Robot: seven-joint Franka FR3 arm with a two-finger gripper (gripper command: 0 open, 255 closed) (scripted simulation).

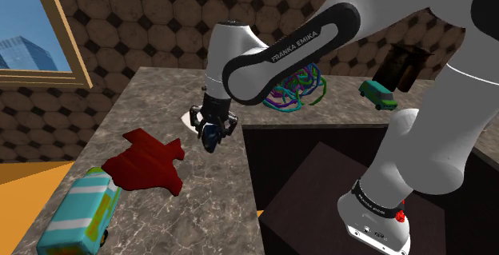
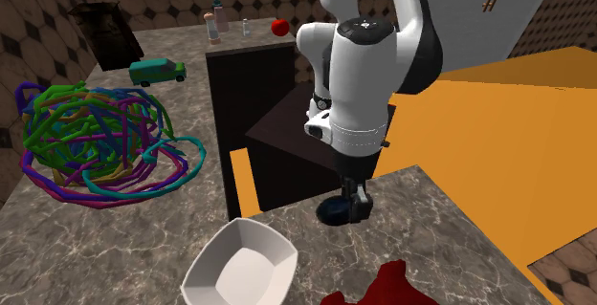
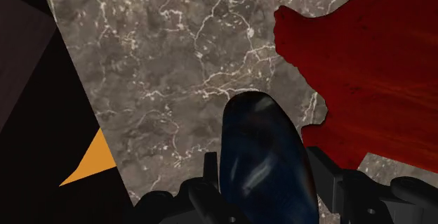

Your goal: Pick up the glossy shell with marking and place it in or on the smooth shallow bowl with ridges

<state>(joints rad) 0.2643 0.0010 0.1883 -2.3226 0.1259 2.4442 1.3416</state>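
Marbled grey-brown counter (image 1: 216,201) ran beneath the arm, backed by hexagon-patterned walls, with the dark stand (image 1: 320,189) set against its edge. The gripper (image 3: 263,165) pointed straight down, its two black fingers closed narrowly on the dark blue glossy shell (image 3: 260,152). The shell hung lengthwise between them and seemed just clear of the stone. Clasping it across its narrow width probably gave the pads the firmest hold on a slick, rounded body.

The white bowl (image 2: 215,255) sat near the gripper, lower and to the left in the second exterior view, with bare counter between the two. That short crossing looked open. A flat red sheet (image 2: 387,289) lay just beside the bowl and near the shell, too low to block a carry.

The counter's edge fell to orange floor close behind the gripper, and the stand's corner stood on the same side. So the safer room likely lay inward, toward the bowl. The tangle of coloured cords (image 2: 91,141) lay well apart, and so did the striped toy van (image 1: 80,213).
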